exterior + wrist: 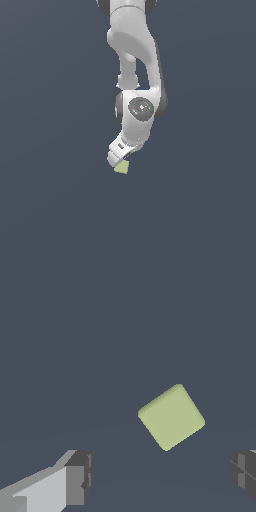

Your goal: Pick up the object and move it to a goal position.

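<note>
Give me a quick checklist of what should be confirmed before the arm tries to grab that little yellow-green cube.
1. Jaws open: ok. In the wrist view the two fingers stand far apart, wider than the cube.
2. Cube free: ok. Neither finger touches it.
3. Cube between the fingers: not ok. It lies ahead of the fingertips, not yet in the gap.
4. Cube squared to the jaws: not ok. Its faces sit turned at an angle to the fingers.
5. Gripper near the cube: ok. The exterior view shows it just above the cube.
6. Goal position: cannot tell. No marker shows in either view.
</note>
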Available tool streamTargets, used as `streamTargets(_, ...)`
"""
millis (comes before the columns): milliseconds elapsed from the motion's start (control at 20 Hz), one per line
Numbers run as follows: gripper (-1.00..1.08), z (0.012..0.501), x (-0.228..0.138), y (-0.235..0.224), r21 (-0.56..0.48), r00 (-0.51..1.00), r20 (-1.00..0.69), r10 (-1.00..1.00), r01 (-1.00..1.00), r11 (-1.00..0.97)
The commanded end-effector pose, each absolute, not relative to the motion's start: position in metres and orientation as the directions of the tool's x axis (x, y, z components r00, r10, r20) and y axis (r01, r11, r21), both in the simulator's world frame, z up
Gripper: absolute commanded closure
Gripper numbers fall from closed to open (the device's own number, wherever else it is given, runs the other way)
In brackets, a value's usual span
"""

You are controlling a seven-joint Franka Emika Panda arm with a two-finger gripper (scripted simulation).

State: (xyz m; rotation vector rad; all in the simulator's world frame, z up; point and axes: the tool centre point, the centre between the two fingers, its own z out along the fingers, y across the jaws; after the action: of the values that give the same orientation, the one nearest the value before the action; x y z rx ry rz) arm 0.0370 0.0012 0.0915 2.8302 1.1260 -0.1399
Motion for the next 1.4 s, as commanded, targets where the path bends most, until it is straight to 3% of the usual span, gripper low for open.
streamTargets(0, -1.0, 0.083, 0.042, 0.0, 0.049, 0.666, -0.132, 0.735, 0.745, -0.666)
streamTargets(700, -1.0, 0.044, 0.061, -0.005, 0.013, 0.357, -0.183, 0.916, 0.932, -0.361)
streamTargets(1350, -1.0, 0.033, 0.064, -0.007, 0.001, 0.288, -0.192, 0.938, 0.956, -0.293)
